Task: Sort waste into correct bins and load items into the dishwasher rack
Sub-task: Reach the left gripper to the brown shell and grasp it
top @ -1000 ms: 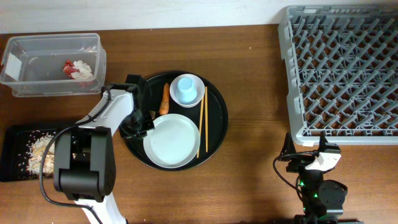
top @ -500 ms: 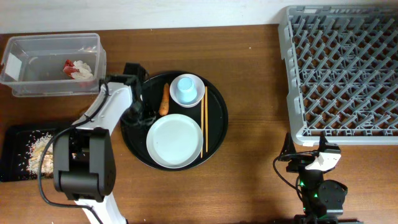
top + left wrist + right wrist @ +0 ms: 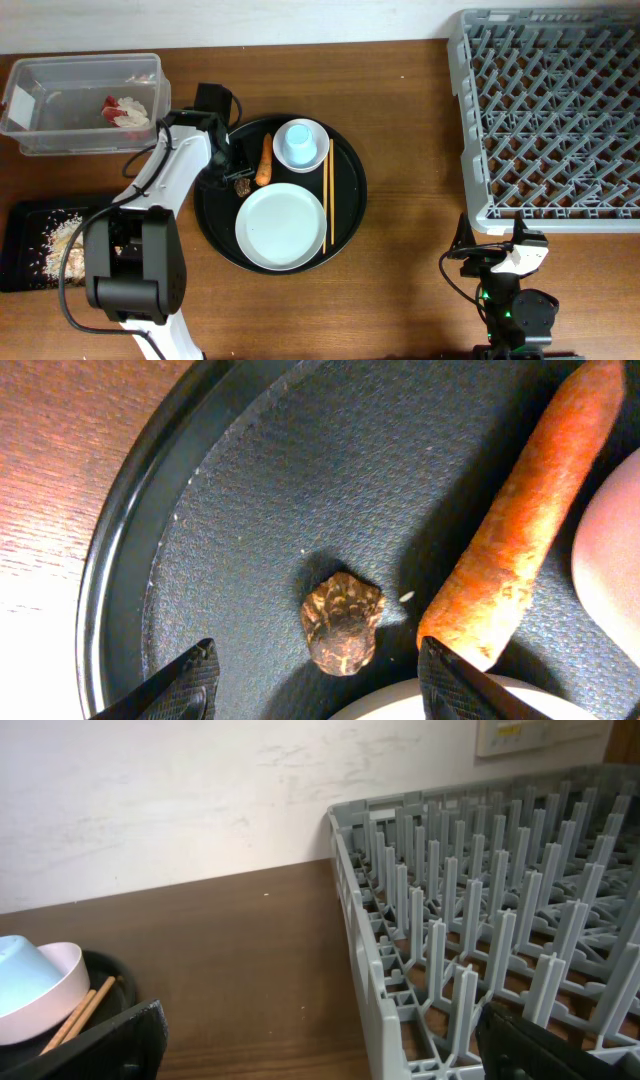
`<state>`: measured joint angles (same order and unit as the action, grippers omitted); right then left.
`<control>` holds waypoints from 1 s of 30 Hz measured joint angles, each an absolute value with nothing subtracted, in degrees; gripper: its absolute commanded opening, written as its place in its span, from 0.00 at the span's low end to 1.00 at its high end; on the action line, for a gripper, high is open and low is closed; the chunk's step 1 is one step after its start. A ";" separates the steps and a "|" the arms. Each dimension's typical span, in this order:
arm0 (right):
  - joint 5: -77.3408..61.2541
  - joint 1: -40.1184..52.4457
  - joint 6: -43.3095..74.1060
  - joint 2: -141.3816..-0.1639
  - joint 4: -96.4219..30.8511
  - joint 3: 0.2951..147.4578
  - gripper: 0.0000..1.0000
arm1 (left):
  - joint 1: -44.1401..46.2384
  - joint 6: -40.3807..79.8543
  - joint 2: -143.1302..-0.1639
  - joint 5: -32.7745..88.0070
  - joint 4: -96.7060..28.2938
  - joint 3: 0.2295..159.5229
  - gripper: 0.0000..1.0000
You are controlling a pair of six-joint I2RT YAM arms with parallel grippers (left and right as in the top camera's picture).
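My left gripper point(image 3: 318, 658) hangs open low over the left part of the round black tray point(image 3: 352, 190), holding nothing. A small brown lump point(image 3: 342, 622) lies between its fingers, with the orange carrot piece point(image 3: 520, 540) just to the right. The white plate point(image 3: 282, 226) lies flat on the tray, the chopsticks point(image 3: 327, 195) along its right side. The light-blue cup point(image 3: 298, 140) sits in the pinkish bowl point(image 3: 318, 152). At the table's front right, my right gripper point(image 3: 320, 1050) stands open and holds nothing, near the grey dishwasher rack point(image 3: 555, 120).
The clear box point(image 3: 85, 100) at the back left holds a red wrapper point(image 3: 108, 104) and white tissue point(image 3: 133, 112). A flat black tray point(image 3: 25, 225) at the front left carries rice scraps point(image 3: 62, 240). Bare wood lies between the round tray and the rack.
My left gripper has come away from the plate's left edge, opened, and moved back toward the carrot. The plate has settled slightly to the right. The brown lump now shows.
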<state>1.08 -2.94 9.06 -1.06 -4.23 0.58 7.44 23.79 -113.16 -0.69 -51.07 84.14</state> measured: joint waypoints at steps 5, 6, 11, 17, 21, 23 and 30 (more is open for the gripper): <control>1.08 -2.94 9.06 -1.06 -4.23 0.58 0.98 | 7.44 24.14 -114.52 -0.64 -51.00 82.61 0.59; 1.08 -2.94 9.04 -1.06 -4.23 0.58 0.98 | 7.44 24.25 -115.55 -0.64 -50.83 82.59 0.57; 1.08 -2.94 9.04 -1.06 -4.23 0.58 0.98 | 7.66 24.53 -117.67 0.49 -49.89 82.43 0.49; 1.08 -2.94 9.04 -1.06 -4.23 0.58 0.98 | 7.66 24.75 -117.67 0.89 -49.63 82.43 0.24; 1.08 -2.94 9.08 -1.06 -4.23 0.58 0.98 | 7.66 24.80 -117.67 1.15 -49.82 82.43 0.09; 1.08 -2.94 9.02 -1.06 -4.23 0.58 0.98 | 7.66 24.91 -117.67 1.17 -50.43 82.54 0.07; 1.08 -2.94 9.04 -1.06 -4.23 0.58 0.98 | 7.49 24.91 -117.64 1.06 -57.67 88.18 0.07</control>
